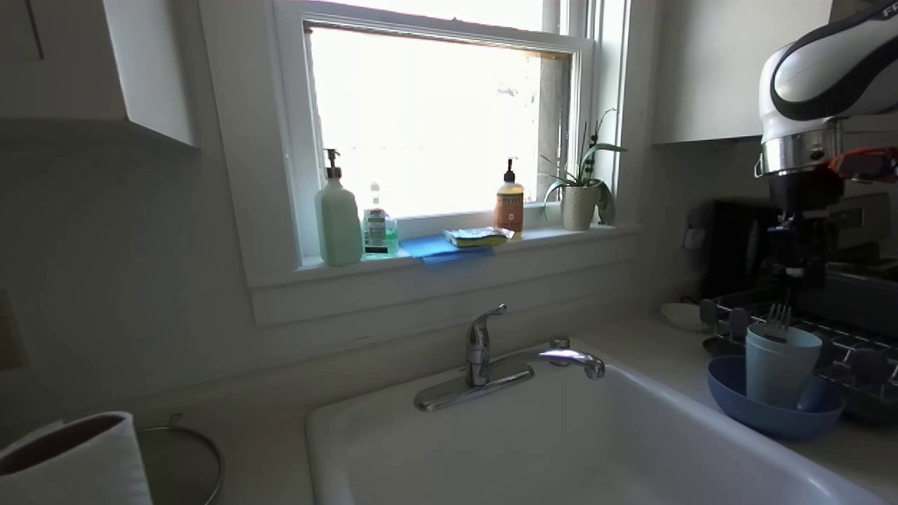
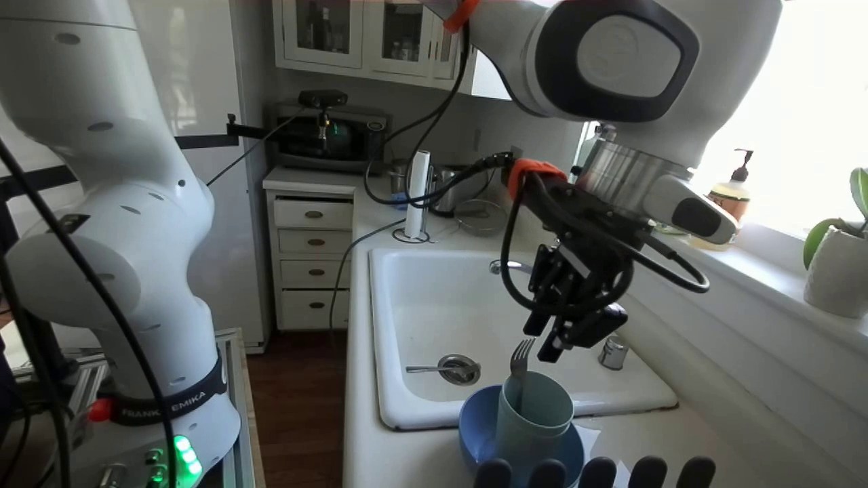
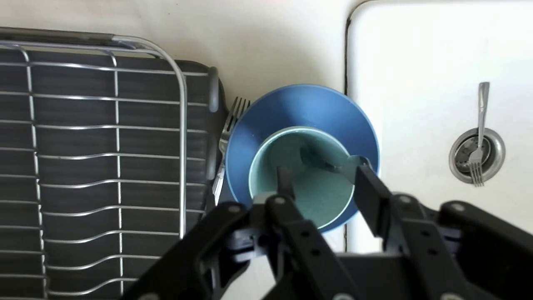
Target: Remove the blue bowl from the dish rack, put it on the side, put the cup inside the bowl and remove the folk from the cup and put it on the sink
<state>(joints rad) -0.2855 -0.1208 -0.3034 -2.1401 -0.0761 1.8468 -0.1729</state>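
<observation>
Wrist view: the black two-fingered end effector (image 3: pixel 325 179) is hanging over the small, pale blue-green, straight-sided cup (image 3: pixel 312 193), its fingers standing apart at partial spread; nothing is showing as clasped. In an exterior view, the slender silvery metal fork (image 2: pixel 520 366) is standing tines-up in the cup, its head rising close to the fingers; whether they are touching cannot be told. The cup is sitting inside the wide, smooth blue bowl (image 3: pixel 308 102), which is resting on the white tabletop (image 3: pixel 266 46) between the dark wire dish rack (image 3: pixel 118 155) and the large white rectangular sink (image 3: pixel 408 104). Farther off, a loose silvery fork (image 3: pixel 479 137) is lying across the metal drain (image 3: pixel 464 154). By judgement, bowl and cup placement are reading as complete; fork removal is appearing in hand. The next move is calling for centring on the fork, closing, lifting straight without tipping the cup, and carrying to the sink.
</observation>
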